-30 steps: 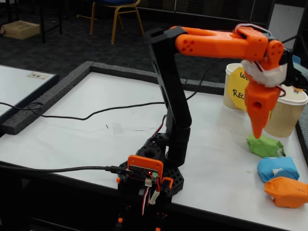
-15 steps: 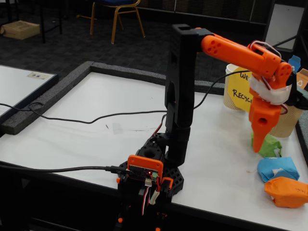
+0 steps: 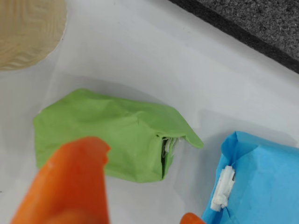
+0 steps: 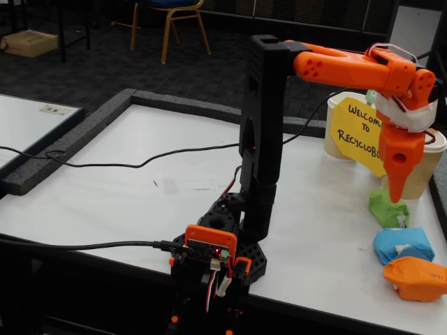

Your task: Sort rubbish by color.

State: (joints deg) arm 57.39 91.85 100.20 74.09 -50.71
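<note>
Our gripper (image 4: 398, 197) points straight down, its orange tip just above the green wad (image 4: 388, 209) in the fixed view. Through the wrist view we see one broad orange finger (image 3: 70, 186) at the lower left and only a sliver of the other at the bottom edge, so the jaws stand apart with the gripper (image 3: 140, 205) holding nothing; we see no paper between them. How wide the gap really is we cannot tell, since most of the second finger lies out of frame.

Directly under us the green wad (image 3: 117, 137) lies on the white table (image 3: 140, 56), crumpled, with a torn fold showing white paper on its right side. Just beside it, to the right in the wrist view, we see the blue wad (image 3: 261, 182), a strip of white tape on its near edge; the two look close but apart. From the fixed view the blue wad (image 4: 403, 244) sits nearer the camera than the green one, and the orange wad (image 4: 416, 277) lies nearer still, touching or almost touching the blue.

Behind our gripper stands a ribbed tan paper cup (image 4: 419, 171), and a second cup (image 4: 331, 148) stands further left behind the yellow sign (image 4: 357, 131). One cup's base (image 3: 28, 32) shows at the upper left of the wrist view. A black cable (image 4: 126, 166) trails across the table (image 4: 140, 202) to our base.
</note>
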